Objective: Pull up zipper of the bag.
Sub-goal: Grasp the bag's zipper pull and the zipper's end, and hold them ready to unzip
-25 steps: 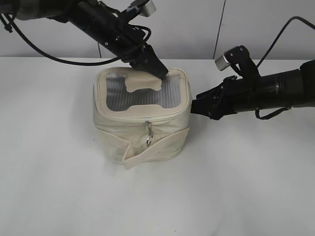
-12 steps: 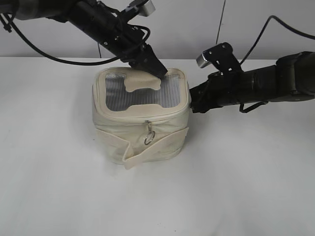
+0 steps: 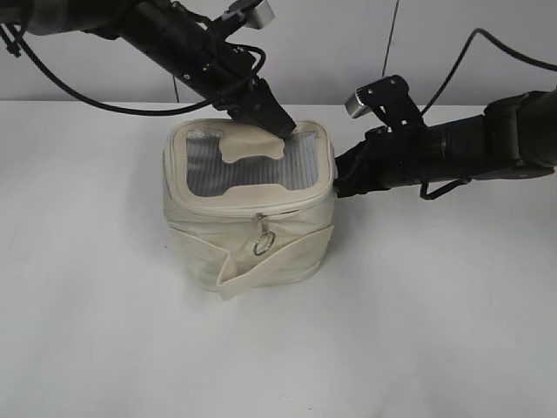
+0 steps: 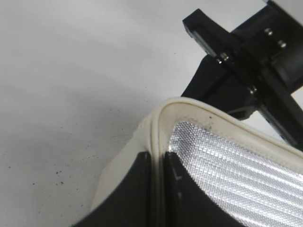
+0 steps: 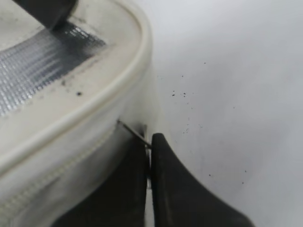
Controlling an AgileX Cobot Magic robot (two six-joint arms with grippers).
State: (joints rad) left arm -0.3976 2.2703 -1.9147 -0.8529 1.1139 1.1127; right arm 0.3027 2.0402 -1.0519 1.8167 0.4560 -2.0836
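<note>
The cream bag [image 3: 248,235] stands mid-table, with grey mesh windows and a bone-shaped patch [image 3: 251,145] on top. The zipper [image 3: 291,207] runs under the lid rim, and a silver pull with a ring [image 3: 264,245] hangs at the front. My left gripper [image 3: 283,129] is shut on the lid rim at the back right corner; the left wrist view shows the rim [image 4: 189,106] pinched in my left gripper [image 4: 157,153]. My right gripper [image 3: 338,181] is at the bag's right side. In the right wrist view it [image 5: 150,139] is shut on a thin metal zipper pull [image 5: 135,131].
The white table [image 3: 435,331] lies all round the bag. The right arm [image 4: 251,66] shows just beyond the bag's corner in the left wrist view. A left fingertip [image 5: 47,9] shows on the mesh in the right wrist view. A grey wall stands behind.
My right arm has moved left and a little up, closing in on the bag's right side. The bag has shifted slightly left. The left gripper keeps its hold on the rim.
</note>
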